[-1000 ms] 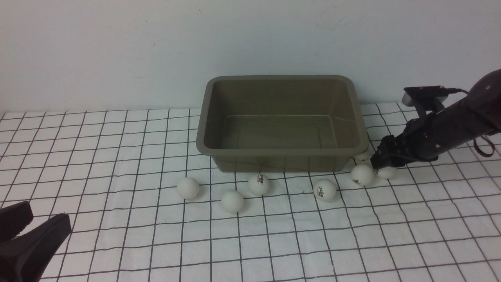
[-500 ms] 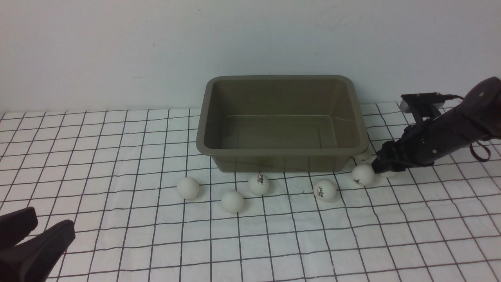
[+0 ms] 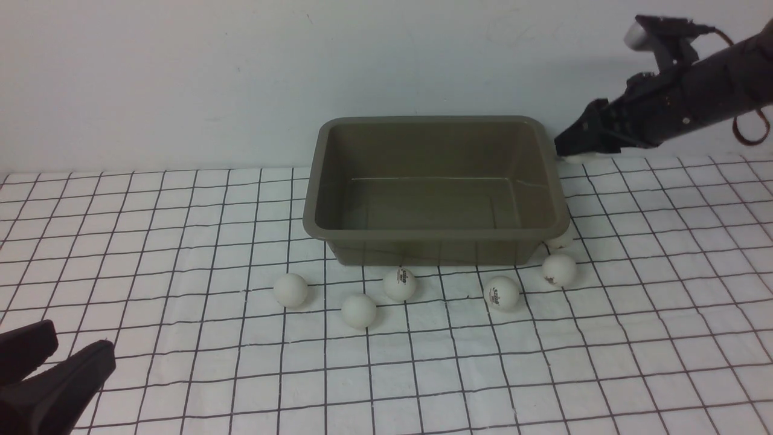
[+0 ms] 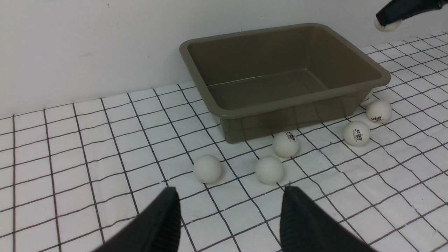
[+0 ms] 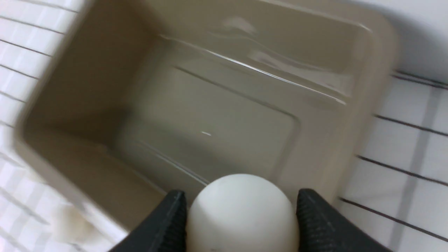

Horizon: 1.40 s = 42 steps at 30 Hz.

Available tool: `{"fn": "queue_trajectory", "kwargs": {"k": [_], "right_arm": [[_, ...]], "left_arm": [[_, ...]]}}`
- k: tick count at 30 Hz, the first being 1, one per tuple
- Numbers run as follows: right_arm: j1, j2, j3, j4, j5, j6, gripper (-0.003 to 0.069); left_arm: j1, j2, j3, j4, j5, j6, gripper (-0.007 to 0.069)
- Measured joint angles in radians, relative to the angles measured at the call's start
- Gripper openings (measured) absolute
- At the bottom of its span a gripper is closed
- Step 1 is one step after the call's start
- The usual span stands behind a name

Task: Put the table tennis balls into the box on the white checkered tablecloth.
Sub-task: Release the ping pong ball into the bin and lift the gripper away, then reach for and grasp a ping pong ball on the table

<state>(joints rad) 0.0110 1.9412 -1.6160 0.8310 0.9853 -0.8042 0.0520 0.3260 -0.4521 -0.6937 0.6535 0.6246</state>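
Note:
The olive-grey box [image 3: 435, 249] stands at the back middle of the white checkered tablecloth [image 3: 181, 211], with nothing inside it. Several table tennis balls lie in front of it, among them one [image 3: 290, 290] at the left, one [image 3: 502, 292] with a dark logo, and one [image 3: 560, 240] half hidden by the box's near right corner. My right gripper [image 3: 570, 151] hangs raised beside the box's far right corner, shut on a white ball [image 5: 241, 213]; the box [image 5: 210, 122] fills its view. My left gripper [image 4: 231, 191] stands open and empty, high over the cloth at the near left [image 3: 75, 344].
A plain white wall rises right behind the box. The cloth runs on to the left, to the right and towards me, wrinkled in places. The loose balls [image 4: 268, 169] sit in a loose row along the box's front wall.
My right gripper has closed on a ball right of the box and lifted it from the cloth up to the box's far right corner. The left gripper has hardly moved.

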Motion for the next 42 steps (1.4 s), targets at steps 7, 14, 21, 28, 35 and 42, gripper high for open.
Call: {"fn": "queue_trajectory", "kwargs": {"k": [7,14,21,28,35,42], "right_arm": [[0.067,0.088,-0.024,0.022,0.055,-0.059,0.0361],[0.095,0.120,-0.024,0.007,0.026,-0.105,0.0407],[0.059,0.096,-0.052,0.007,-0.004,-0.140,0.0557],[-0.029,0.067,-0.094,0.005,0.013,-0.146,0.0556],[-0.114,0.065,-0.100,-0.083,0.095,-0.183,0.0547],[-0.140,0.065,-0.100,-0.166,0.213,-0.260,0.0547]], "left_arm": [[0.000,0.000,0.000,0.009,0.002,0.000,0.0356],[0.000,0.000,0.000,0.020,0.017,0.000,0.0356],[0.000,0.000,0.000,0.021,0.024,0.000,0.0356],[0.000,0.000,0.000,0.024,0.026,0.000,0.0356],[0.000,0.000,0.000,0.027,0.029,0.000,0.0356],[0.000,0.000,0.000,0.044,0.029,0.000,0.0356]]}}
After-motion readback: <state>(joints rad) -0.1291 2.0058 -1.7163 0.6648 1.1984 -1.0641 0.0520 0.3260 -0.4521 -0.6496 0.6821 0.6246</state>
